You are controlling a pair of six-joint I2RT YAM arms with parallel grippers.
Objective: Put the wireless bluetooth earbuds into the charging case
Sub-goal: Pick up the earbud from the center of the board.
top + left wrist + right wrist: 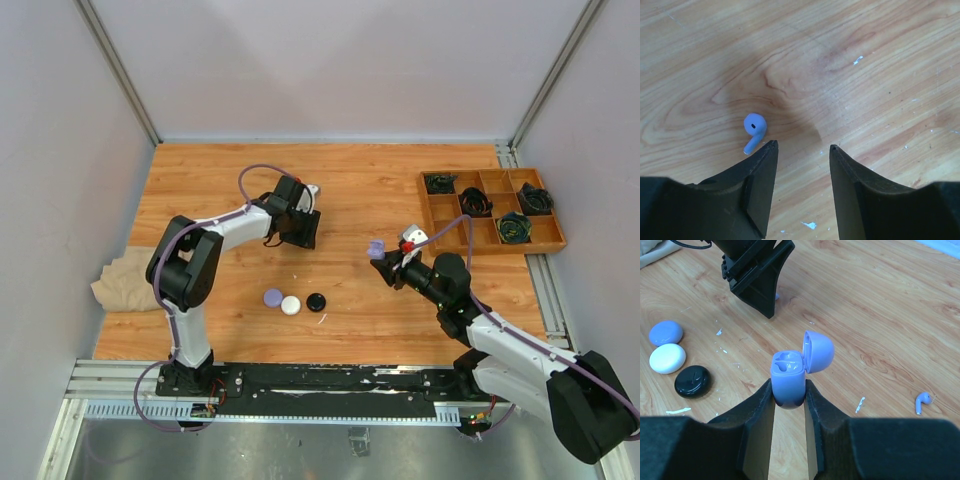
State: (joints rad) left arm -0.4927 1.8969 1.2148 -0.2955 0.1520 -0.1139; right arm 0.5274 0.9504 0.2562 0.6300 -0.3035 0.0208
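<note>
With our left gripper (802, 145) spread and our right gripper (789, 382) clamping the flip-lid lavender plastic charging case (787, 371), we'd pinch the tiny lavender earbud (754, 131), likely light and slippery, across its bulb.

A wood-grain table (865, 60), scuffed and flecked with white, is seen beneath a smooth lavender plastic earbud (754, 131). The fingers (757, 190) of the left gripper (802, 146) are shown in matt black plastic. A lavender charging case (788, 377) is finished in satin plastic. A tray (495, 182) is made of wood, a cloth (125, 283) of crumpled beige fabric.
</note>
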